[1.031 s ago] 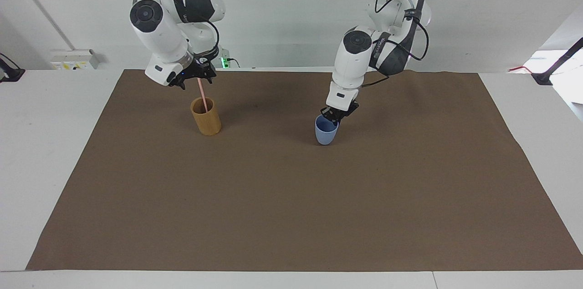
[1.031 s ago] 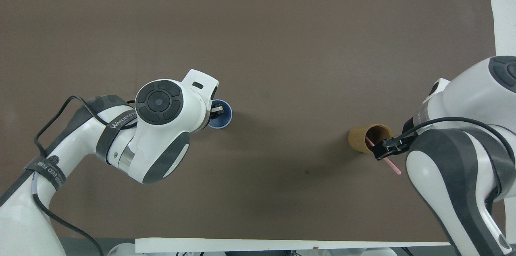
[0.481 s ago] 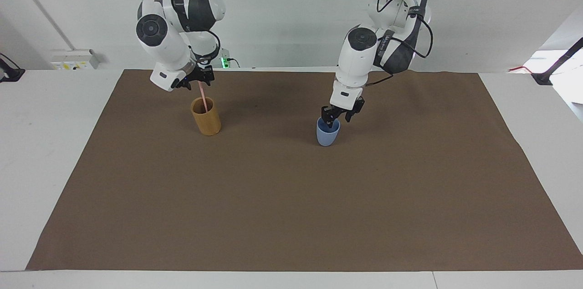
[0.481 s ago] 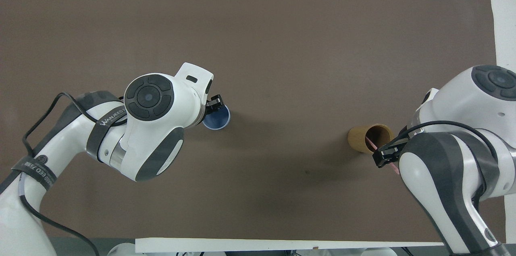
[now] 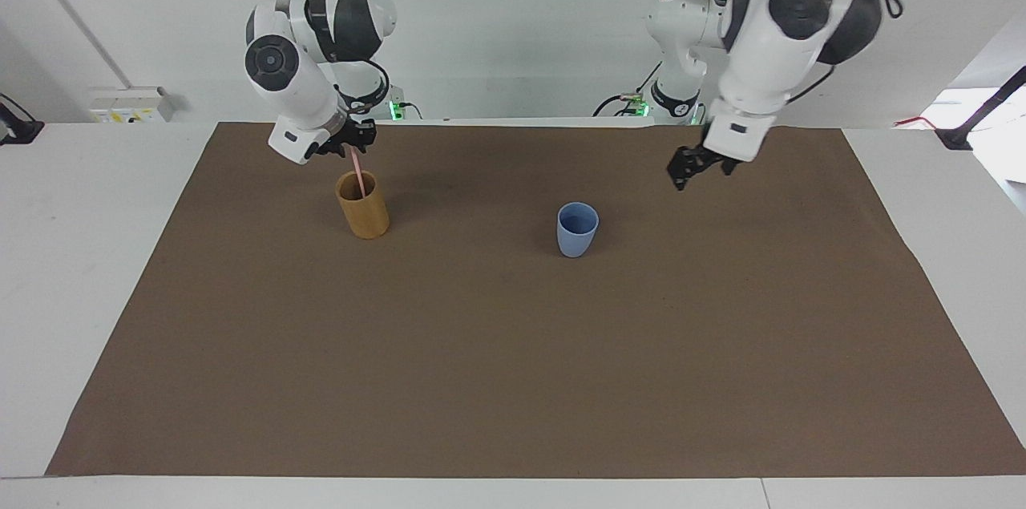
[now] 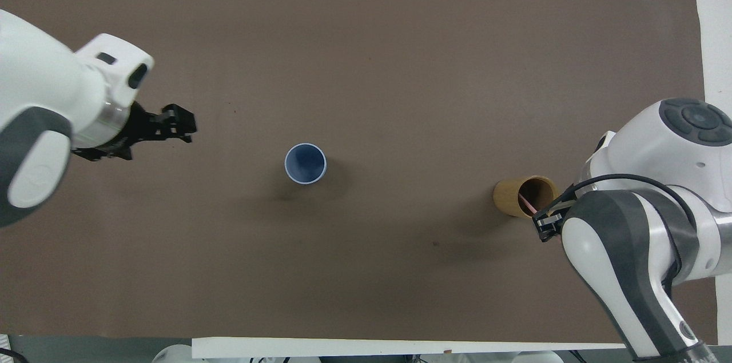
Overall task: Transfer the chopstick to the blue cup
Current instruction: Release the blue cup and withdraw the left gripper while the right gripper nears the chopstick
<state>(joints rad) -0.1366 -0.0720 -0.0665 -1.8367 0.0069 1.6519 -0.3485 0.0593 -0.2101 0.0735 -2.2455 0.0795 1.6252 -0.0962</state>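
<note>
Chopstick stands in tan cup; no writing readable

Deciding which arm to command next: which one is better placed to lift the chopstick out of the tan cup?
Right. The right gripper is already at the chopstick top, above the tan cup. The left gripper hangs over bare mat toward the left arm's end, away from the blue cup.

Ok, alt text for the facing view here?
The right gripper is at the top of a pink chopstick standing in a tan cup. An empty blue cup stands mid-mat; the left gripper hangs in the air, holding nothing.
</note>
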